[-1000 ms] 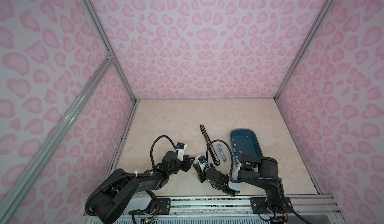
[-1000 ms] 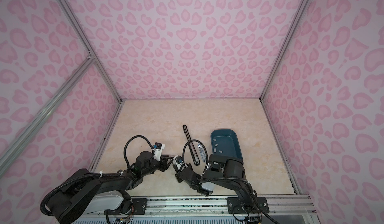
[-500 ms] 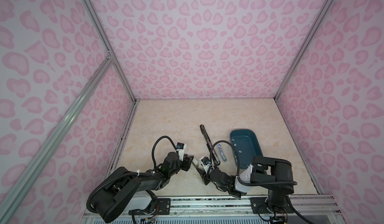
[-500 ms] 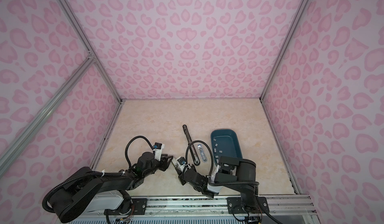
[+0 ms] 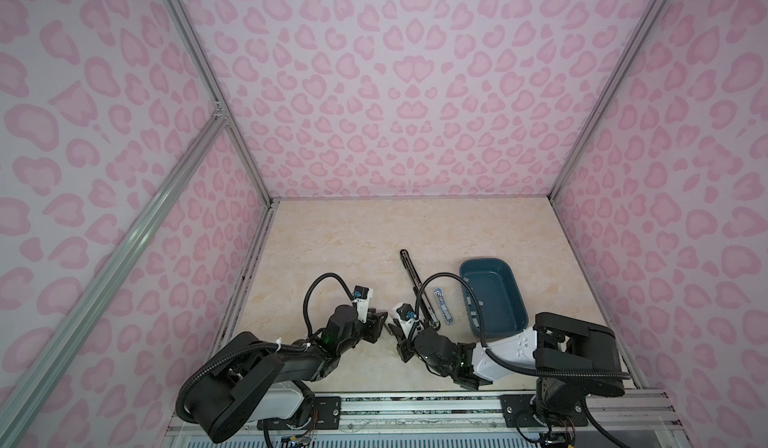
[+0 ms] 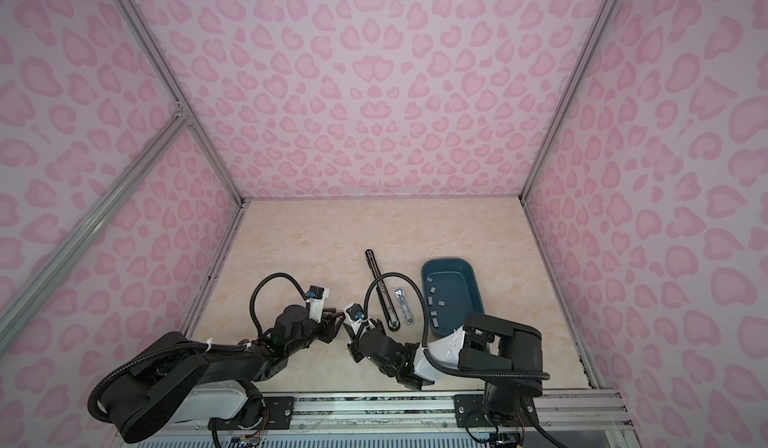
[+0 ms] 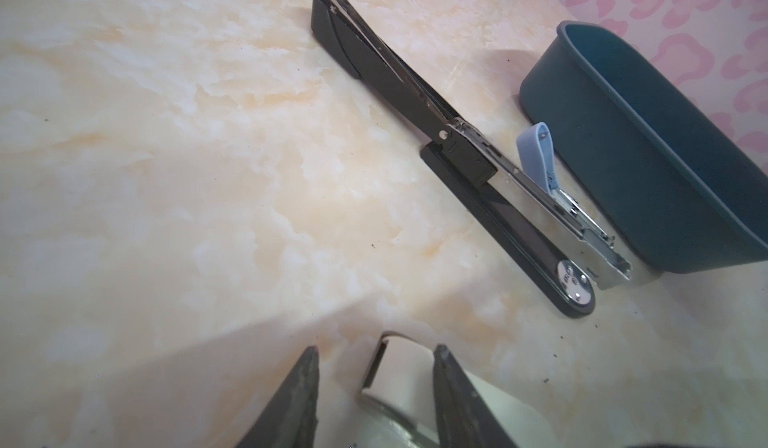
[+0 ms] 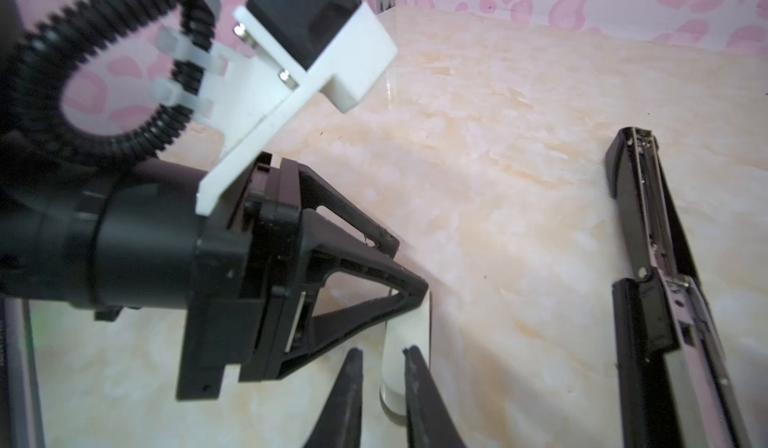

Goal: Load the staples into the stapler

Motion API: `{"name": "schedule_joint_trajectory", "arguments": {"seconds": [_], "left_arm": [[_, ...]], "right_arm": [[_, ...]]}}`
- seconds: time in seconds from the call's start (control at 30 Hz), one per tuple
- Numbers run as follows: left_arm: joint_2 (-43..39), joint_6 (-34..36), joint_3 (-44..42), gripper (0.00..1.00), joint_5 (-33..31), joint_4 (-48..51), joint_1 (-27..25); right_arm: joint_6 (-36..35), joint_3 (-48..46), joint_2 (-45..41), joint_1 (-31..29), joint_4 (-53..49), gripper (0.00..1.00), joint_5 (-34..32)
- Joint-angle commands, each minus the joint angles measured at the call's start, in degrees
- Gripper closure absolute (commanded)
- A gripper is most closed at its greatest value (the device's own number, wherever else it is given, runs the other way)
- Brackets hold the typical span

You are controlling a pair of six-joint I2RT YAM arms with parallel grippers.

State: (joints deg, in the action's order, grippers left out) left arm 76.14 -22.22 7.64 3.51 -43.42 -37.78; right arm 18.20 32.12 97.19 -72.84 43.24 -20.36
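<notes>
A long black stapler (image 5: 417,290) (image 7: 415,93) lies opened flat on the table, with a small blue stapler (image 5: 442,312) (image 7: 536,155) beside it. Staples (image 6: 432,299) lie as pale strips in the teal bin (image 5: 515,296). Near the front edge my left gripper (image 5: 384,325) (image 7: 374,348) and right gripper (image 5: 397,340) (image 8: 384,352) meet tip to tip over a small white thing with a silvery part (image 7: 405,367) (image 8: 409,321). It sits between the left jaws and touches one finger, with a gap on the other side, while the right jaws are above it. The left gripper (image 8: 409,269) has one fingertip on it.
The teal bin (image 6: 478,296) stands right of the staplers, close to the right arm's cable loop (image 5: 440,277). Pink patterned walls close in the table on three sides. A metal rail (image 5: 415,398) runs along the front edge.
The right arm's shoulder and elbow have swung to the right and its forearm now lies higher. Its jaws widened, then narrowed above the white thing. The left arm has hardly moved.
</notes>
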Motion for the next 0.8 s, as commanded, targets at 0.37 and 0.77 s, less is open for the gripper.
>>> {"name": "schedule_joint_trajectory", "arguments": {"seconds": [0.37, 0.77], "left_arm": [[1.3, 0.9, -0.3, 0.56, 1.3, 0.5, -0.1], [2.3, 1.0, -0.7, 0.58, 1.4, -0.7, -0.1]], "right_arm": [[1.2, 1.7, 4.6, 0.3, -3.5, 0.8, -1.9], [3.3, 2.2, 7.3, 0.3, -4.9, 0.81, -2.1]]}}
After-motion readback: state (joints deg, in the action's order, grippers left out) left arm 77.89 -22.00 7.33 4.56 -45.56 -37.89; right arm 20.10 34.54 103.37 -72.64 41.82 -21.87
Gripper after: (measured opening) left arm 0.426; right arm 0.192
